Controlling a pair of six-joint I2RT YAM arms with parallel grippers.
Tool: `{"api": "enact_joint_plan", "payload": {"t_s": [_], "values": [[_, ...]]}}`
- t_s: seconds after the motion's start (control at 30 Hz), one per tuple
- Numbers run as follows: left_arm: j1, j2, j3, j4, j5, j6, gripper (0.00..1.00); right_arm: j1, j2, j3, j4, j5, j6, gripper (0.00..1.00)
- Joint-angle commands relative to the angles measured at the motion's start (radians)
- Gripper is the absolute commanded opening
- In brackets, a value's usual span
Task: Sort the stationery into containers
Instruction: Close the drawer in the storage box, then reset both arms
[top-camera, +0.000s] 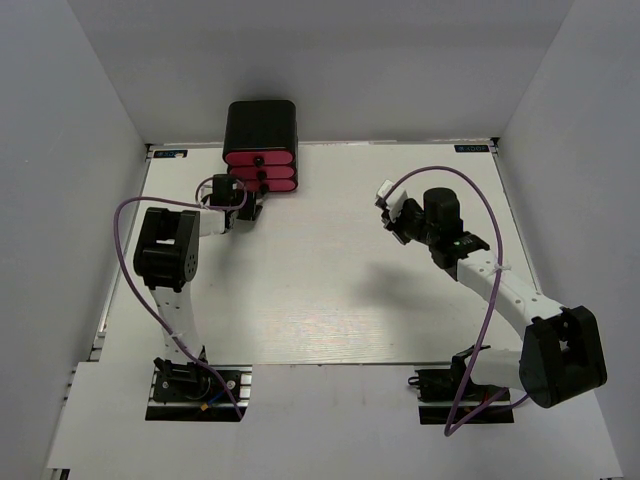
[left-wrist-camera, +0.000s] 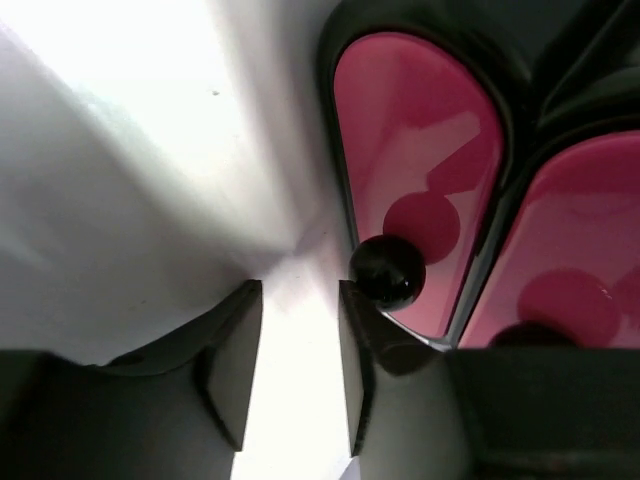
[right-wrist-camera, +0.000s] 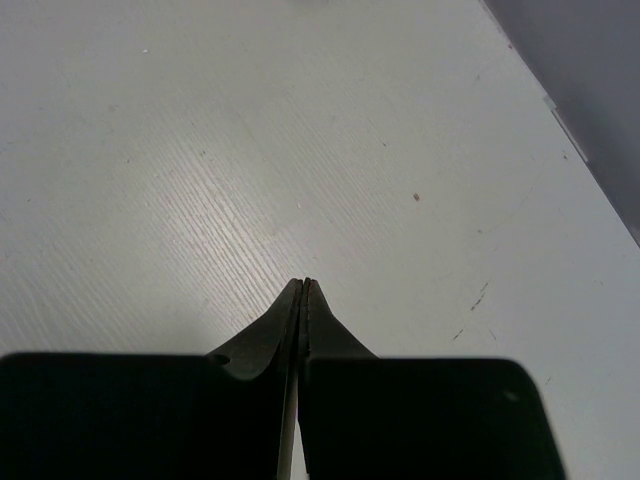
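Box (top-camera: 260, 122) at the table (top-camera: 320, 300)'s far edge — three drawers (top-camera: 261, 171) stacked inside.

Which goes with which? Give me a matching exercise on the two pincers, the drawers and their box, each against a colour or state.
Things:
1. left pincer
2. right pincer
3. drawers
4. box

Colours or states:
a. pink-red
b. shut, holding nothing
c. glossy black
d. open, holding nothing

Pairs: 1-d, 2-b, 3-a, 4-c
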Motion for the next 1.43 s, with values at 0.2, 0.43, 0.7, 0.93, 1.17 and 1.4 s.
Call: {"api": "enact_joint_plan", "payload": {"t_s": [0.2, 0.43, 0.7, 0.93, 1.17, 1.4], "values": [[0.003, 0.024, 0.014, -0.017, 0.004, 0.006, 0.49, -0.008, -0.004, -0.011, 0.031, -0.018, 0.002, 0.0], [0.003, -0.069, -0.155, 0.024, 0.061, 0.006, 0.34, -0.01, -0.015, -0.025, 0.025, -0.024, -0.001, 0.0], [0.003, -0.293, -0.371, 0.0, 0.105, 0.214, 0.32, -0.01, -0.048, -0.054, 0.019, -0.043, 0.009, 0.17], [-0.029, -0.652, -0.355, -0.206, 0.251, 0.697, 0.69, -0.01, -0.114, -0.048, -0.031, -0.089, 0.095, 0.78], [-0.02, -1.081, -0.418, -0.376, 0.288, 0.897, 1.0, -0.008, -0.177, 0.007, -0.129, -0.037, 0.351, 0.9], [-0.02, -1.375, -0.506, -0.5, 0.279, 0.877, 1.0, -0.005, -0.22, 0.029, -0.212, 0.011, 0.395, 0.9]]}}
